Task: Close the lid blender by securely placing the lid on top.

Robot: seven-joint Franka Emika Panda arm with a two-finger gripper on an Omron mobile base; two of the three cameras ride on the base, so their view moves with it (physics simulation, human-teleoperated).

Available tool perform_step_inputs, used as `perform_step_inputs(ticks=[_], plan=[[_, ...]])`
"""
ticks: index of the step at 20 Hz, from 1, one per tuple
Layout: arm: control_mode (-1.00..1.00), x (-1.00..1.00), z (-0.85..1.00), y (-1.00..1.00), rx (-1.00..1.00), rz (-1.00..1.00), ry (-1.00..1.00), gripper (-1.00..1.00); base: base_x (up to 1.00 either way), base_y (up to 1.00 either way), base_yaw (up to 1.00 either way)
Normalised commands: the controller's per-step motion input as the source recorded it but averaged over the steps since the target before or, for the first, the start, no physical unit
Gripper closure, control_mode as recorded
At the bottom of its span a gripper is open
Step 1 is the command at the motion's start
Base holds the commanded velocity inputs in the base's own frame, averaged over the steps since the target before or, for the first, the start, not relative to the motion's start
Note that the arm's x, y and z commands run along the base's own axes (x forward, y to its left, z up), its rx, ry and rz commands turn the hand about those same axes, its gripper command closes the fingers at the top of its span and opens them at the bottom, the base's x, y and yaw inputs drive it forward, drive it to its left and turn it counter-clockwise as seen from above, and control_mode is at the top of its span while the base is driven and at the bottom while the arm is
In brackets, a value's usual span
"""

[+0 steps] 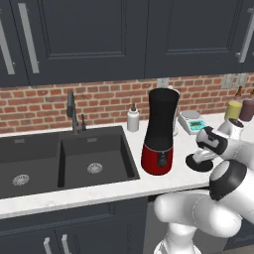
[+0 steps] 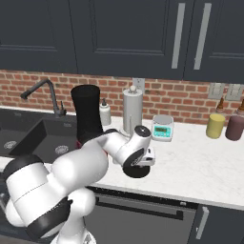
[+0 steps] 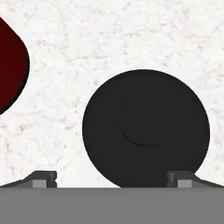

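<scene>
The blender (image 1: pixel 159 131) is a tall black jar on a glossy red base, standing on the white counter right of the sink; it also shows as the blender (image 2: pixel 86 117), and its red base edge (image 3: pixel 11 65) is at the left of the hand view. The lid (image 3: pixel 145 128), a flat black disc with a faint central knob, lies flat on the counter to the blender's right, also seen as the lid (image 1: pixel 199 163) and the lid (image 2: pixel 138 170). My gripper (image 3: pixel 111 179) hangs just above the lid, open, its fingertips (image 3: pixel 43 178) wide apart with nothing between them.
A dark double sink (image 1: pixel 64 158) with a faucet (image 1: pixel 73 111) lies left of the blender. A white soap bottle (image 1: pixel 133 119), a white-and-teal scale (image 2: pixel 162 127), a paper-towel roll (image 2: pixel 132 110) and two bottles (image 2: pixel 215 125) stand along the brick wall. The counter's front edge runs close under the lid.
</scene>
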Motion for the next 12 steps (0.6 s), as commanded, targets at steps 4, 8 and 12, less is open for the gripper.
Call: perform_step_inputs(ticks=[4,8,12], plan=[[-1.0,0.21,-0.17,-0.01,0.01,0.01,0.0,-1.0,0.0,0.0,0.0],[-1.0,0.21,-0.16,-0.02,0.02,0.02,0.0,-1.0,0.0,0.0,0.0],[-1.0,0.19,-0.16,-0.04,0.02,0.02,0.0,-1.0,0.0,0.0,0.0]])
